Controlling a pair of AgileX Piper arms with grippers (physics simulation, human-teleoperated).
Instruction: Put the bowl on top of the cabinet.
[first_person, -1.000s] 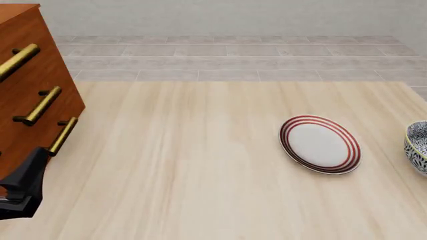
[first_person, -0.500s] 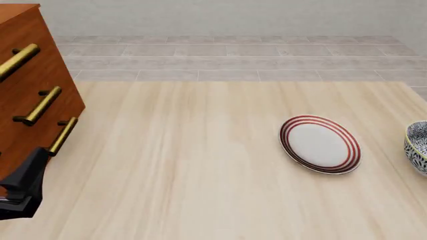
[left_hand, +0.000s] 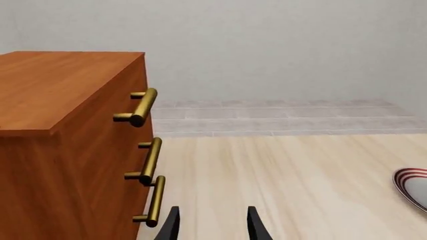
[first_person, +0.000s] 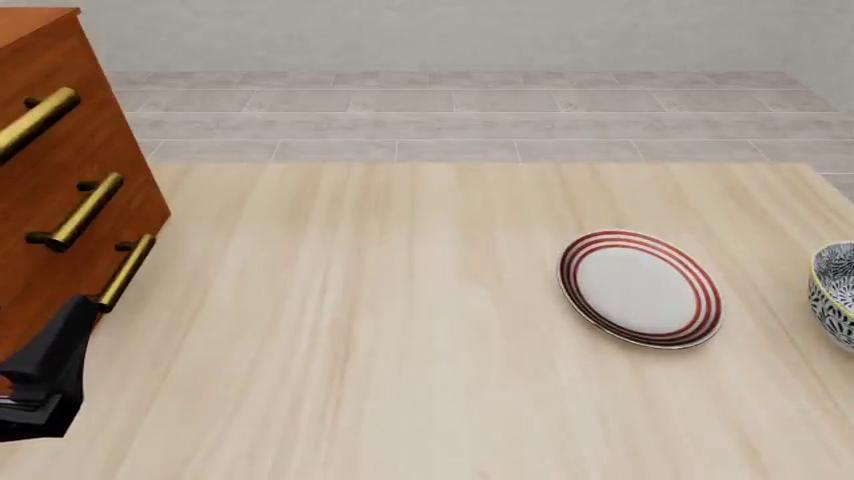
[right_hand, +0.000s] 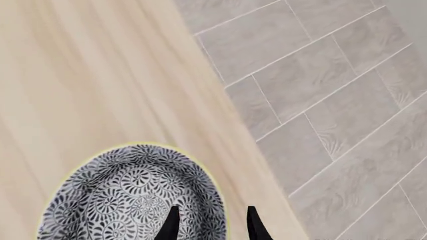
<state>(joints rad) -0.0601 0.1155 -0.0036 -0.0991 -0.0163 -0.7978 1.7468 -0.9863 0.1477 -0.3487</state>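
The bowl (first_person: 835, 290), blue-and-white patterned with a pale rim, sits on the table at the far right edge of the front view, cut off by the frame. The right wrist view looks down into the bowl (right_hand: 127, 200). My right gripper (right_hand: 212, 227) is open there, one finger over the bowl's inside and the other outside its rim. The reddish-brown cabinet (first_person: 67, 180) with brass bar handles stands at the far left. In the left wrist view my left gripper (left_hand: 212, 227) is open and empty beside the cabinet (left_hand: 67, 140), near its lowest handle. The right gripper is outside the front view.
A flat white plate (first_person: 641, 288) with red rings lies right of centre, between cabinet and bowl; its edge shows as the plate (left_hand: 413, 187) in the left wrist view. A black part of the left arm (first_person: 47, 380) sits by the cabinet's base. The table edge (right_hand: 227, 100) runs close to the bowl.
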